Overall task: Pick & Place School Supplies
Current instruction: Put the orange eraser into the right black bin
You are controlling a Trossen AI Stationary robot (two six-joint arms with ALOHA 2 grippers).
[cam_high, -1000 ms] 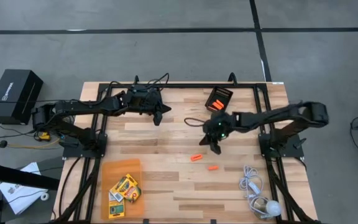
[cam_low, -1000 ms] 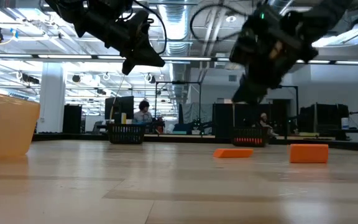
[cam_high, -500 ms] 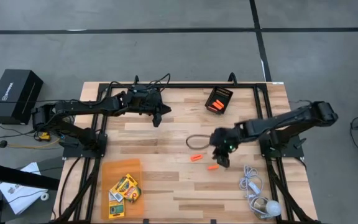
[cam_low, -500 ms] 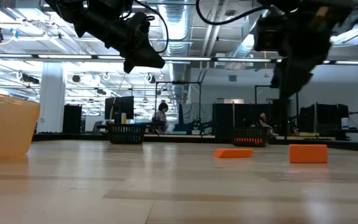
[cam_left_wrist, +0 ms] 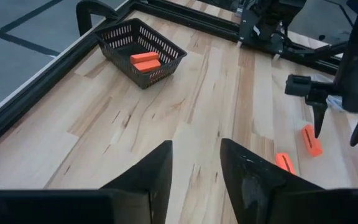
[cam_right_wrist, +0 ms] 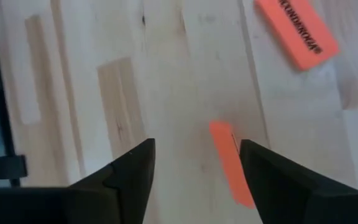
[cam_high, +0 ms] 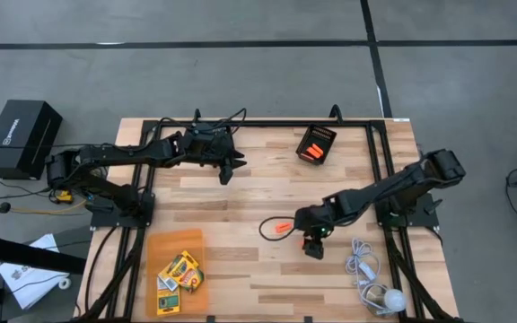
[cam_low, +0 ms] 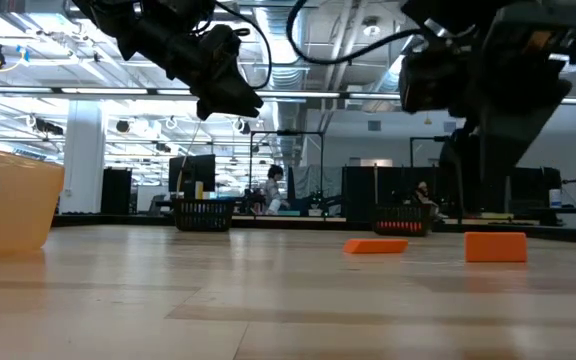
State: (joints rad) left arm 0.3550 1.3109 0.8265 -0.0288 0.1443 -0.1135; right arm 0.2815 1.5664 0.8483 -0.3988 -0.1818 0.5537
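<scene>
Right claw over the counter's right-middle, fingers apart, straddling nothing yet; one orange piece lies flat just under and between them. Second orange piece just beside, to the left. Looks light, stiff, low-lying; pinch across the narrow sides, fingers down to the wood. Left claw waits at far left, fingers parted, empty. Black mesh bin at far right holds more orange.

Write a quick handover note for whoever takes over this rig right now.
Right tool: open, low over one orange piece mid-table, holding nothing.
Left tool: open, empty, waiting at the table's far left.
Second orange piece lies loose nearby.
Done: orange pieces in the black mesh bin; crayon boxes in the orange tray.
Left: bin both loose pieces.
</scene>
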